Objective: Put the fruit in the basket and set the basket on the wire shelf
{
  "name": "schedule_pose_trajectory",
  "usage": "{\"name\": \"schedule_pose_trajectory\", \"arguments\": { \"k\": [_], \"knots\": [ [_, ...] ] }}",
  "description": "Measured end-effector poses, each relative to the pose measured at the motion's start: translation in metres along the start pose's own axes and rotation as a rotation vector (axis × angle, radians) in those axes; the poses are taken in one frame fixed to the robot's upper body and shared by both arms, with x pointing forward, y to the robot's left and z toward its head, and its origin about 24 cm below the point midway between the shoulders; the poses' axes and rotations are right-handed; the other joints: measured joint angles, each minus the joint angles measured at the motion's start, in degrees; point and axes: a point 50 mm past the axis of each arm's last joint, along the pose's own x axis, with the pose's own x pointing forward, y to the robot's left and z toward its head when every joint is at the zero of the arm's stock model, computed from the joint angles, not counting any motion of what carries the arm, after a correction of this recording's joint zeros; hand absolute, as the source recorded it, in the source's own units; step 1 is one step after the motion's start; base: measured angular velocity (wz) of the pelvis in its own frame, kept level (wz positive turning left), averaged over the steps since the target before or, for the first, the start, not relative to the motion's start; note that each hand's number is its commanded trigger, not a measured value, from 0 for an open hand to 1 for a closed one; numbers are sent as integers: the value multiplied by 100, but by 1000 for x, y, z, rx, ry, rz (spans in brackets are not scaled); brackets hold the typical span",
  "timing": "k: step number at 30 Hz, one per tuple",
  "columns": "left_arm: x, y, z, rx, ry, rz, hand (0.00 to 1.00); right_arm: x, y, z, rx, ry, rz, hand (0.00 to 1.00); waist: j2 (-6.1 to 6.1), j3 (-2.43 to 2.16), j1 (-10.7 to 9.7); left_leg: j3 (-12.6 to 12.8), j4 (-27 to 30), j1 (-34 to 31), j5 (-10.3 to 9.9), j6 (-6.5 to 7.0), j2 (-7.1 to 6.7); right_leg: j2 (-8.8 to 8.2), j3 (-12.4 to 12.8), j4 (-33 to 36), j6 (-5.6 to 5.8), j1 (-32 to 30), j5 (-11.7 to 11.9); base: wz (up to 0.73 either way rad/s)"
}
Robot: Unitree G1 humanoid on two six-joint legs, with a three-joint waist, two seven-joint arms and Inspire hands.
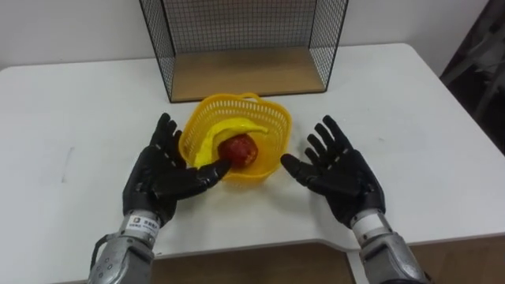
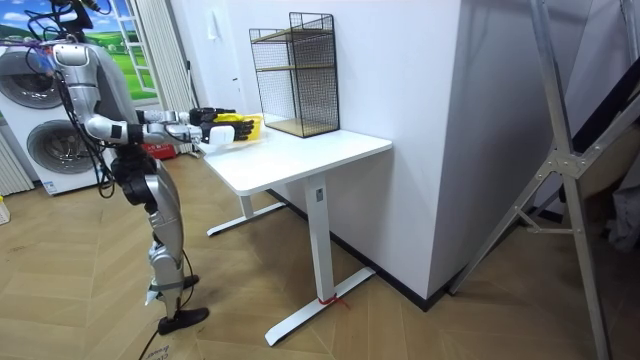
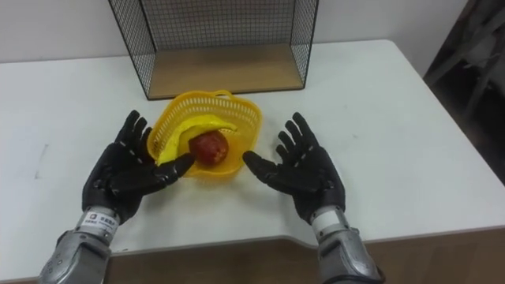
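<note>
Basket (image 1: 276, 126) holding one banana (image 1: 217, 132) and one apple (image 1: 239, 149), mid-tabletop (image 1: 79, 102) just before the wire shelf (image 1: 245, 72); left hand (image 1: 162, 175) and right hand (image 1: 341, 172) flank it, fingers spread, palms inward, bare tabletop on both sides

White table (image 1: 71, 102) carries two items. Yellow basket (image 1: 278, 150) sits mid-table. Wire shelf (image 1: 245, 72) stands just behind it at the back edge.
</note>
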Motion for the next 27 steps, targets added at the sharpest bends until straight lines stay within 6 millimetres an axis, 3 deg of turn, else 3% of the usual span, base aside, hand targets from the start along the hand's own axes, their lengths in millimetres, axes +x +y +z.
{"name": "schedule_pose_trajectory", "arguments": {
  "k": [10,27],
  "knots": [
    [-2,-3,-17,-4,82,-25,0,3,11,-6,-9,33,47,0,-1,-6,-7,35,-2,14,0,0,15,8,8,44,-4,-23,2,0],
    [-2,-3,-20,-7,101,-23,0,3,19,-13,-34,64,87,0,-11,12,-15,43,92,-79,0,-1,24,12,0,94,-17,-59,11,0]
  ]
}}
